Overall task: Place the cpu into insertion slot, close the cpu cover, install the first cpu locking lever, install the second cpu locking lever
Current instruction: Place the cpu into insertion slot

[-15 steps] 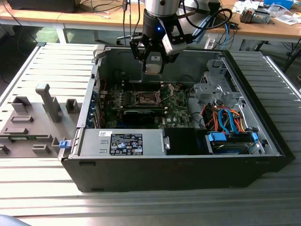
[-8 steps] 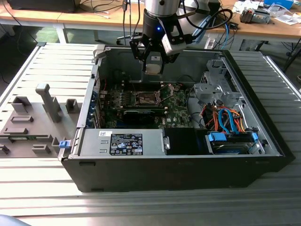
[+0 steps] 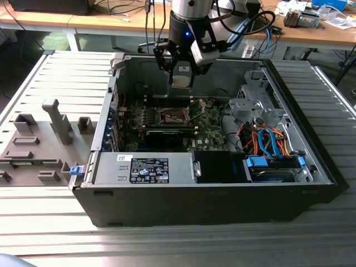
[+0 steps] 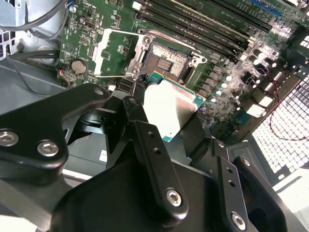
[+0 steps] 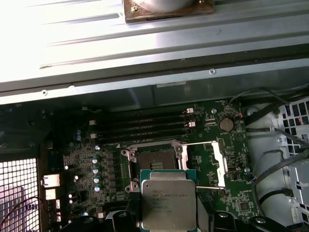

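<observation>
Over the open computer case, I am holding the chip pinched in the claw; the socket is sitting bare below, slightly offset from the chip, its cover swung open alongside.

We see a ribbed grey metal table brightly lit, a grey moulded fixture tray lying toward the exterior view's left, and beyond it wooden workbenches strewn with cables above a greenish floor.
</observation>
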Available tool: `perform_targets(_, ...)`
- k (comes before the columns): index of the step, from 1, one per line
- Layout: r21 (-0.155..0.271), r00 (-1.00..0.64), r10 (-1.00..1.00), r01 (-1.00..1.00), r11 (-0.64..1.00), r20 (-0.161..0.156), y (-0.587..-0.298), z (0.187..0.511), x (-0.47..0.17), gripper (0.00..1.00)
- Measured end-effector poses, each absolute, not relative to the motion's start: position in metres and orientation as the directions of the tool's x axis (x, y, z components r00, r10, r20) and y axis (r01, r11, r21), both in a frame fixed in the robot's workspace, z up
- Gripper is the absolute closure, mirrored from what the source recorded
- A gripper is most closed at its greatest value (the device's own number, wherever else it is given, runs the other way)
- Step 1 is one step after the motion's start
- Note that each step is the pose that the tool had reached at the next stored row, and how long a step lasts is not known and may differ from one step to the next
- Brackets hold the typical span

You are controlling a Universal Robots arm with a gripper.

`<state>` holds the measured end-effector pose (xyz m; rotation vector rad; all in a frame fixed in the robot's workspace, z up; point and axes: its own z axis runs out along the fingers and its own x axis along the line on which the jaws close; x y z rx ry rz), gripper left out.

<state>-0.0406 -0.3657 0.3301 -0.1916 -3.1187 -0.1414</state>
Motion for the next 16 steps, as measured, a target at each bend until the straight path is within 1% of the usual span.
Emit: perform_targets(16,0.089,-0.985,0.171,0.172,0.981,0.019,-0.3657,0.3301,-0.0406,0.46)
